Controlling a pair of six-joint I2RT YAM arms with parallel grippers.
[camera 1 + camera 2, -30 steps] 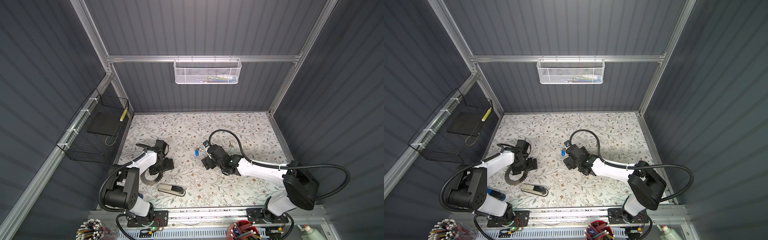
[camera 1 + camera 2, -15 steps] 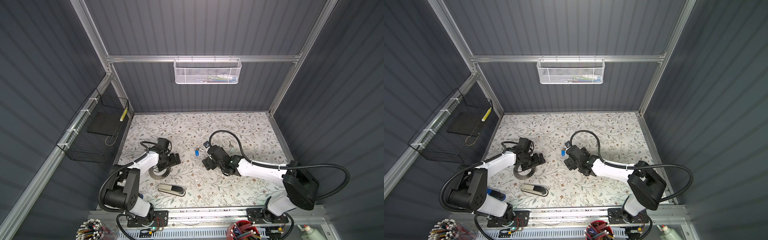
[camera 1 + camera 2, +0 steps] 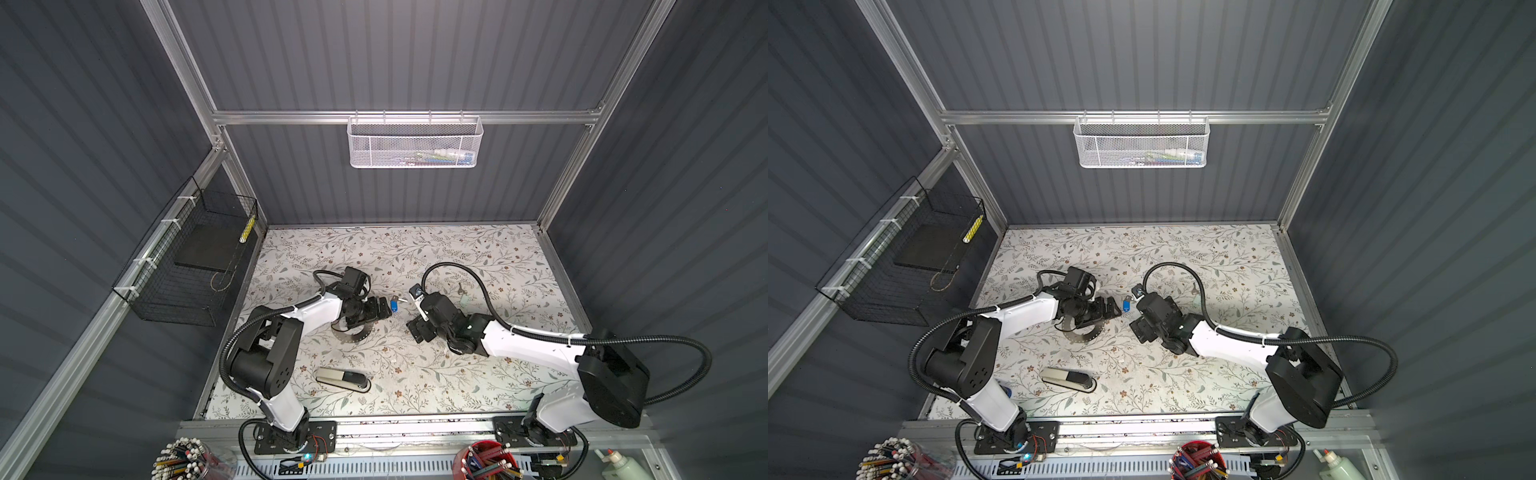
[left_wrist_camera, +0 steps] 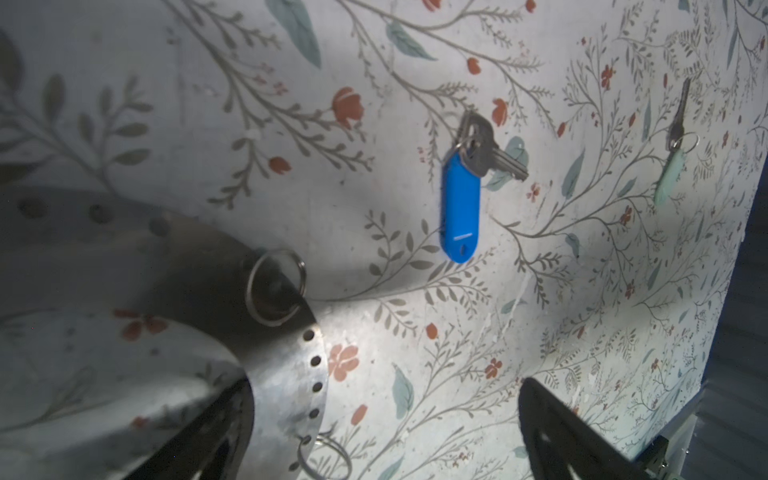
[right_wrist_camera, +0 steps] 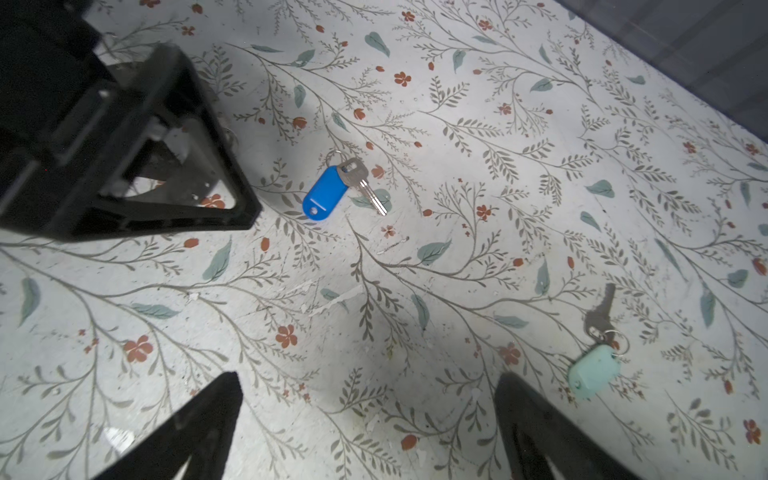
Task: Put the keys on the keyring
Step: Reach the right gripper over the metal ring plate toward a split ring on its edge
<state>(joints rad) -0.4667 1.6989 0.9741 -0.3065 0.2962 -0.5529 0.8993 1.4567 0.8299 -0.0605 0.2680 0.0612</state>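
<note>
The blue-tagged key [image 3: 394,305] [image 3: 1126,306] lies flat on the floral table between my two grippers. The mint-tagged key [image 5: 594,370] [image 4: 671,174] lies further right, beside the right arm's cable. The keyring [image 3: 353,333] [image 4: 282,374], a flat grey perforated ring carrying two small split rings, lies partly under my left gripper [image 3: 380,312] [image 4: 384,399]. That gripper is open and empty, its tips just left of the blue-tagged key [image 4: 459,208]. My right gripper [image 3: 415,318] [image 5: 365,390] is open over bare table, right of the same key [image 5: 326,191].
A grey-and-black stapler [image 3: 343,379] lies near the front edge. A black wire basket [image 3: 187,266] hangs on the left wall and a white mesh basket [image 3: 413,141] on the back wall. Cups of pencils stand in front of the table.
My left gripper has moved right, toward the blue-tagged key, and the keyring has slid right under it. The right arm has barely moved; its jaws have narrowed slightly.
</note>
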